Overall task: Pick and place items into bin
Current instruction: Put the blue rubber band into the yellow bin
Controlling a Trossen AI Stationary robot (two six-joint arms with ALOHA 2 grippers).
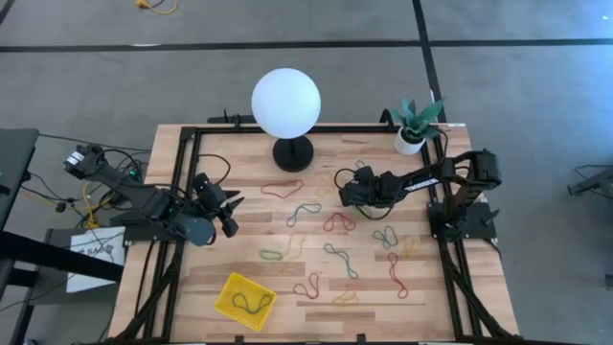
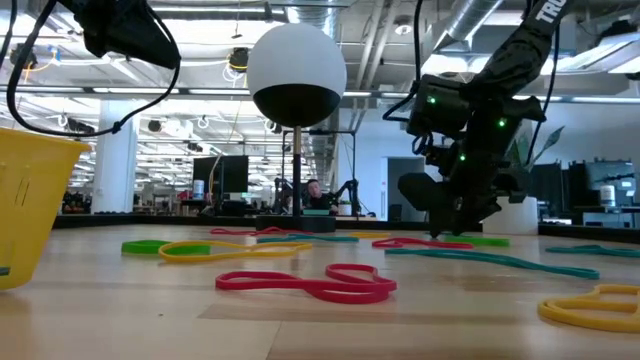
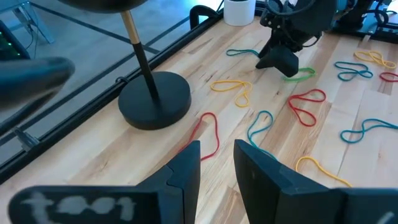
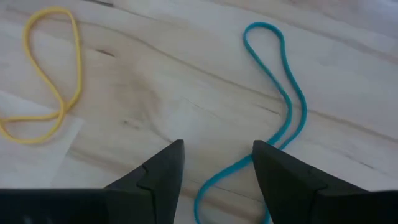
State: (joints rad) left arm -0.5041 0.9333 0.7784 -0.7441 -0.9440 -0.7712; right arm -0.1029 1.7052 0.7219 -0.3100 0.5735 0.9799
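Observation:
Many limp rubber-band loops, red [image 1: 338, 222], green [image 1: 271, 255], teal [image 1: 340, 259] and yellow [image 1: 345, 297], lie flat on the wooden table. The yellow bin [image 1: 230, 285] sits near the table's near-left corner with one dark band [image 1: 251, 303] in it, and it shows at the low view's left edge [image 2: 30, 210]. My right gripper [image 1: 343, 189] is low over the table's middle, open. In its wrist view the fingers stand on either side of a teal band [image 4: 287, 93], with a yellow band [image 4: 56, 68] beside it. My left gripper [image 1: 230, 206] is open and raised over the table's left part [image 3: 217, 155].
The globe lamp [image 1: 285, 103] stands on its black base [image 3: 155, 99] at the far middle. The white plant pot [image 1: 410, 141] is at the far right. Black frame rails [image 1: 187, 172] run along the table's edges, with cables off its left side.

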